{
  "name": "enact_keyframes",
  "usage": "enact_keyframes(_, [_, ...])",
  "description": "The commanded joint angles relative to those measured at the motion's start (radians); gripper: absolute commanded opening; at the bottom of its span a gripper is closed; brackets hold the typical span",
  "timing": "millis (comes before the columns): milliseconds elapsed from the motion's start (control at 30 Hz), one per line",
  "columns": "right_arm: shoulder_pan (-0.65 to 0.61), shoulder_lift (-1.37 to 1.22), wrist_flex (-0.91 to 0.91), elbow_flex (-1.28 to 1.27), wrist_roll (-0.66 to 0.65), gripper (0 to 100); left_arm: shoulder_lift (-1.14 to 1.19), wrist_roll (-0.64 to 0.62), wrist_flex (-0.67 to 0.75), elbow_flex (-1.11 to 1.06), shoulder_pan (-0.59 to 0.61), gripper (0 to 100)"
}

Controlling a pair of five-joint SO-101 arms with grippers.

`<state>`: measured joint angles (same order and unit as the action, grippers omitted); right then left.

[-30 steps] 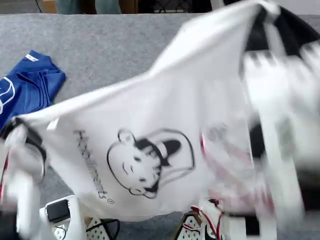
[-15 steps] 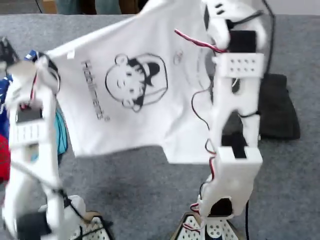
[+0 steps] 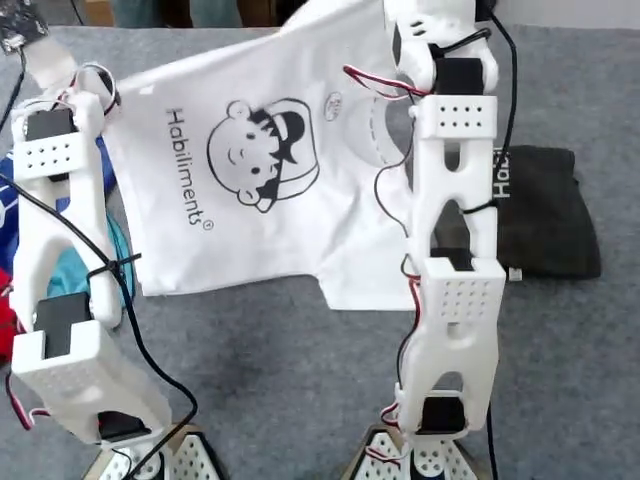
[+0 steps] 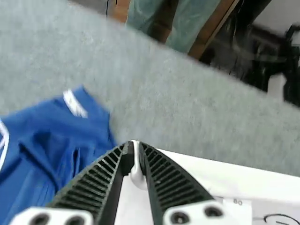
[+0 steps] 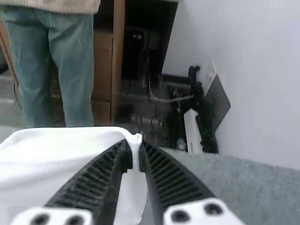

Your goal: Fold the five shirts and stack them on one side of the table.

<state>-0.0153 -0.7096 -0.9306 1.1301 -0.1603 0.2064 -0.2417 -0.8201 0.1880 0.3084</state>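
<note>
My left pincer (image 4: 134, 149) is clamped fully shut on one edge of a white cotton T-shirt with a black cartoon face in a hat printed on it (image 3: 250, 215). A small fold of the white cloth is squeezed between its black ribbed jaws. My right pincer (image 5: 134, 140) is closed just as tightly on the opposite edge of the same shirt, with white cloth bunched up between its jaws.

The shirt is spread wide between my two arms over the far half of the grey felt-covered table (image 3: 300, 390). Its print faces up and its lower hem lies toward my left arm. I cannot tell how much of it rests on the surface.

A crumpled blue fabric shirt (image 4: 47, 140) lies on the table at the left side, just beside and below my left pincer. A patch of teal cloth (image 3: 121, 255) shows next to my left arm. A sliver of red cloth (image 3: 5, 300) shows at the table's left edge.

A folded black fabric shirt (image 3: 545, 215) lies flat on the right side of the table, just beyond my right arm.
</note>
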Motion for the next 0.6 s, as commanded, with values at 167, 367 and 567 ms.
enact_keyframes(167, [0.005,0.015,-0.594,0.243,-0.232,1.3,-0.006,0.193,-0.448,0.054,-0.051,3])
enact_keyframes(367, [0.025,0.021,-0.836,0.292,-0.318,1.3,-0.009,0.195,-0.466,-0.122,-0.048,3])
enact_keyframes(567, [0.049,0.079,-0.838,0.127,-0.371,1.3,-0.009,0.229,-0.311,-0.389,-0.036,3])
